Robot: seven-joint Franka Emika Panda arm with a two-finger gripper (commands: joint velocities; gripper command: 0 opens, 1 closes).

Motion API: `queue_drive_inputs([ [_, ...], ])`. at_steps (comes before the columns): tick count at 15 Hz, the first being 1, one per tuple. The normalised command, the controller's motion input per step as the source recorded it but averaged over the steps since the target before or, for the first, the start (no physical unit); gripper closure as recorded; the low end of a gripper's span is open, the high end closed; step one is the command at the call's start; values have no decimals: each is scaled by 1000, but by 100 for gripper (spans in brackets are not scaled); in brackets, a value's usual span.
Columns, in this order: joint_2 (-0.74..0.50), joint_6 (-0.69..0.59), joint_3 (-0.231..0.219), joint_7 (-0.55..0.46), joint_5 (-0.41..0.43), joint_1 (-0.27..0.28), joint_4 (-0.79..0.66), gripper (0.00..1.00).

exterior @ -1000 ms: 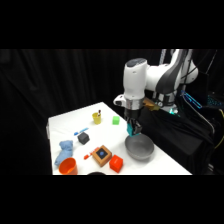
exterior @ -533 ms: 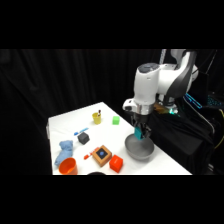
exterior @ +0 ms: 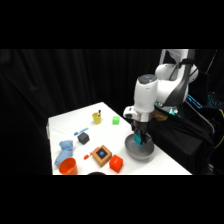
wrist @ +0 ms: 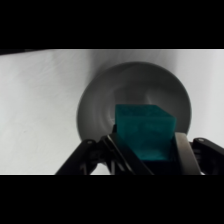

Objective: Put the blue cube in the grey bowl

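Since a second ago my arm has shifted a little sideways over the grey bowl [exterior: 131, 149], and it has come down as well, so my gripper [exterior: 139, 140] now hangs just above the bowl's hollow. My arm reaches in from its base, elbow high, wrist pointing straight down, the hand upright over the bowl. Directly under my fingers [wrist: 184, 152] the wrist view shows the grey bowl [wrist: 100, 105], its round floor filling the space beneath them, rim on every side. Clamped between my fingers sits the blue cube [wrist: 144, 131], squarely held on two opposite faces, its top edge level; it has no long axis to mind. It does not touch the bowl's floor. That is the relation the next move turns on, as I judge it: cube straight above the bowl's middle, nothing between them, so parting my fingers should let it fall inside. Off to the left of my fingers lie the dark cube [exterior: 83, 138], the wooden block [exterior: 101, 154] and the orange bowl [exterior: 67, 166], all well apart.
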Motion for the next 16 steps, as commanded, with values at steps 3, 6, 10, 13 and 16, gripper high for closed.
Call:
queue_drive_inputs([
  [3, 153, 262, -42, -219, 139, 30, 42, 70],
  [6, 113, 169, -12, -268, 212, 11, 63, 23],
  [10, 37, 84, -6, -244, 177, 4, 67, 1],
  [13, -41, 0, -9, -226, 150, -6, 62, 0],
  [16, -186, -172, -9, -196, 111, 6, 33, 0],
])
